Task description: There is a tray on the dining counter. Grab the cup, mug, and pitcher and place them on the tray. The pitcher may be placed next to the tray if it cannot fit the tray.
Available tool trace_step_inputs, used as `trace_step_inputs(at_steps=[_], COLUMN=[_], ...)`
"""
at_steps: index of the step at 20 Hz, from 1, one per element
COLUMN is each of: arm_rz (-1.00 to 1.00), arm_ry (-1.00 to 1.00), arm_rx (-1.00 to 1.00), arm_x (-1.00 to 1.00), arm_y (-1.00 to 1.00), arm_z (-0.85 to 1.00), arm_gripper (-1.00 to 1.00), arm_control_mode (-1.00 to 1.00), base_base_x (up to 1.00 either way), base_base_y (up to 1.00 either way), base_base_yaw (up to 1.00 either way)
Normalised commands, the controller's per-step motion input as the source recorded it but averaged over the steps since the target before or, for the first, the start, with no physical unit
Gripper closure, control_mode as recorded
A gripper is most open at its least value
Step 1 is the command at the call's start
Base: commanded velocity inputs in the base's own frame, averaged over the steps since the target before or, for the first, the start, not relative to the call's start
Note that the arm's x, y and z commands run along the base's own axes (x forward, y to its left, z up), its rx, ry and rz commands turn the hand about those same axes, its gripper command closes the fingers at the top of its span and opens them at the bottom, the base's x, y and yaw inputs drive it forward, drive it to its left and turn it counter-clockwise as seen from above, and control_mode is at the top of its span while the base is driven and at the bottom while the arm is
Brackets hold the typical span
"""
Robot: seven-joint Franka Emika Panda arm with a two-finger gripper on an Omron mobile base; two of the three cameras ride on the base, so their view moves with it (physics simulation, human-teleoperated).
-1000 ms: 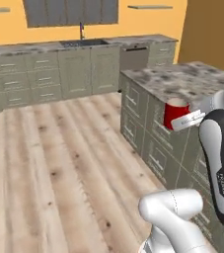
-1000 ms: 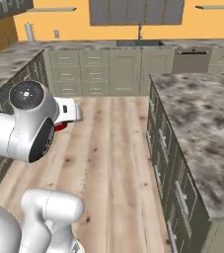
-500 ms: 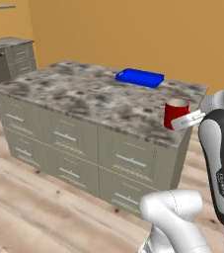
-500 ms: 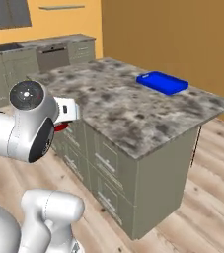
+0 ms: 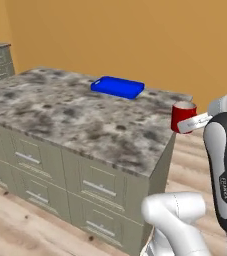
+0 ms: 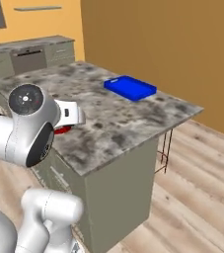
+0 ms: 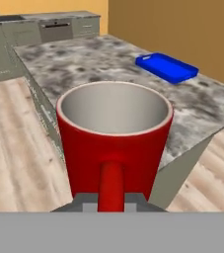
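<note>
My gripper [image 7: 111,198] is shut on the handle of the red mug [image 7: 114,143], which it holds upright in the air. In the left base view the mug [image 5: 183,116] hangs just off the near right corner of the dining counter [image 5: 60,115], with the gripper [image 5: 191,124] in front of it. The blue tray [image 5: 117,87] lies flat at the far end of that stone top, well beyond the mug. From the right base view, the tray [image 6: 130,87] sits near the counter's [image 6: 113,123] far edge, and a sliver of the mug [image 6: 61,130] shows under my wrist. The cup and pitcher are out of view.
An orange wall [image 5: 135,40] runs behind the island. The long counter with beige drawers [image 6: 34,52] stands far back left. Thin metal legs [image 6: 165,148] stand under the island's overhang. Wooden floor [image 6: 197,188] lies open to the right.
The whole picture has shifted, so the base has driven and turned toward the island; the tray now looks larger and closer. The mug stays in my shut gripper.
</note>
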Motion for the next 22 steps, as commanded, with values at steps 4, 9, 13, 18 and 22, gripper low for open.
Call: trace_step_inputs(at_steps=[4, 9, 13, 18, 22], arm_rz=[0.00, 0.00, 0.00, 0.00, 0.00], arm_ry=[0.00, 0.00, 0.00, 0.00, 0.00], arm_rx=[0.00, 0.00, 0.00, 0.00, 0.00], arm_x=[0.00, 0.00, 0.00, 0.00, 0.00], arm_y=[0.00, 0.00, 0.00, 0.00, 0.00], arm_z=[0.00, 0.00, 0.00, 0.00, 0.00], arm_gripper=[1.00, 1.00, 1.00, 1.00, 1.00], arm_control_mode=[1.00, 1.00, 1.00, 1.00, 1.00], base_base_x=[0.94, 0.65, 0.20, 0.10, 0.04], base_base_y=[-1.00, -1.00, -1.00, -1.00, -1.00], base_base_yaw=[0.09, 0.19, 0.38, 0.40, 0.43])
